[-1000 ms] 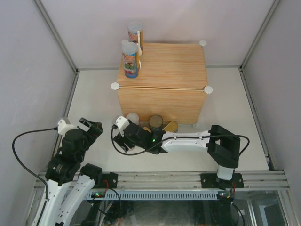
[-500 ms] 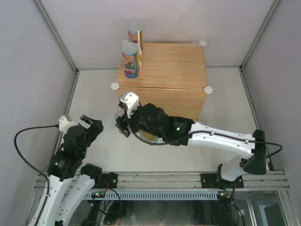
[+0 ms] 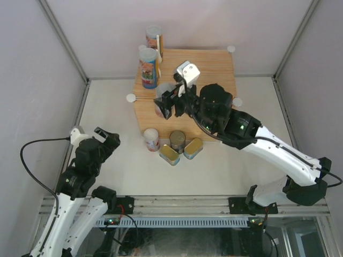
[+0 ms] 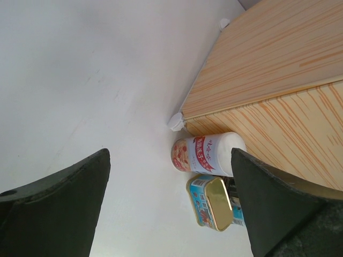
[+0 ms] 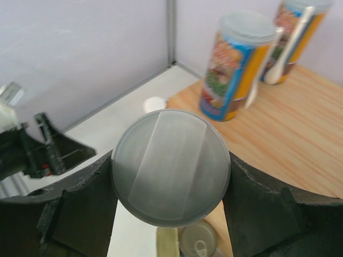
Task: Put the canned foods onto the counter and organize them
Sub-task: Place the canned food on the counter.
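Grey-lidded can point(image 5: 170, 166) is clasped by right gripper point(image 3: 164, 103) | is best lowered upright onto counter point(image 3: 206, 67) beneath, clear of standing cans point(image 5: 233, 64) ahead | left gripper point(image 3: 106, 140) is held wide, empty

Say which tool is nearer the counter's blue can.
Right. The right tool, gripping a can, hovers near the blue can; the left tool is far off, low over the table.
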Action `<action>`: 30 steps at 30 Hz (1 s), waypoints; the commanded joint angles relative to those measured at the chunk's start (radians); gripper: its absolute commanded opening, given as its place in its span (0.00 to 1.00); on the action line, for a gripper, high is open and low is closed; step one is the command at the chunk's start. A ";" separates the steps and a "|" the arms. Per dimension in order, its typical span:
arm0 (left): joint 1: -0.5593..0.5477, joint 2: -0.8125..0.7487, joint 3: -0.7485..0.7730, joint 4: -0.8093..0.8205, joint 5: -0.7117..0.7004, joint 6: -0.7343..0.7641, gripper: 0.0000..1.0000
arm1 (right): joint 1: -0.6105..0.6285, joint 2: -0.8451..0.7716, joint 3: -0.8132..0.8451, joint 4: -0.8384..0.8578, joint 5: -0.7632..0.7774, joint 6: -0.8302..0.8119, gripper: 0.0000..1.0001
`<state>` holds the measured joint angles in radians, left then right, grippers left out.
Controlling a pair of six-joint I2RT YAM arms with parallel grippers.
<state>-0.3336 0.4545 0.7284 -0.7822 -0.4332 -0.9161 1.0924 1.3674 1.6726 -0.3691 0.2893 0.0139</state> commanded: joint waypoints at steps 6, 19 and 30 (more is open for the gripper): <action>-0.003 0.045 0.034 0.083 0.072 0.025 0.96 | -0.209 -0.012 0.134 0.135 -0.078 0.000 0.00; -0.003 0.061 0.002 0.215 0.167 0.139 0.94 | -0.377 0.261 0.449 0.046 -0.175 0.011 0.00; -0.007 0.125 -0.018 0.321 0.247 0.240 0.92 | -0.486 0.533 0.816 -0.155 -0.245 0.040 0.00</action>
<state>-0.3344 0.5655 0.7277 -0.5446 -0.2302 -0.7311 0.6342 1.8904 2.3486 -0.5713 0.0788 0.0303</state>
